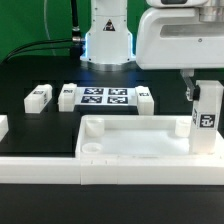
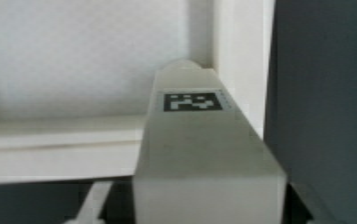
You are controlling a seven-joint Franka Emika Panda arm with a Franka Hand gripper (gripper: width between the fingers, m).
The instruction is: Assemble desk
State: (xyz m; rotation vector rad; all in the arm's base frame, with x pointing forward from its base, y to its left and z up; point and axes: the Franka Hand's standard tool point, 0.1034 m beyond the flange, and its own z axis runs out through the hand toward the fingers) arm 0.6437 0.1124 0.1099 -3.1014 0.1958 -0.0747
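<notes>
The claw [image 1: 203,92], partly closed around one white leg [image 1: 207,118], held it upright just beside the tabletop's [image 1: 135,142] corner at the exterior view's right, likely to line it up for fitting there, while the tabletop lay rim-up on the worktop [image 1: 45,125].

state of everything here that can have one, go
fingers, closed on the upright leg
upright leg, held standing at the tabletop's corner on the exterior view's right; seated in a socket or not, cannot tell
tabletop, lying flat, rim up, no other leg standing in it
loose legs, lying down beyond the tabletop, not fitted
</notes>
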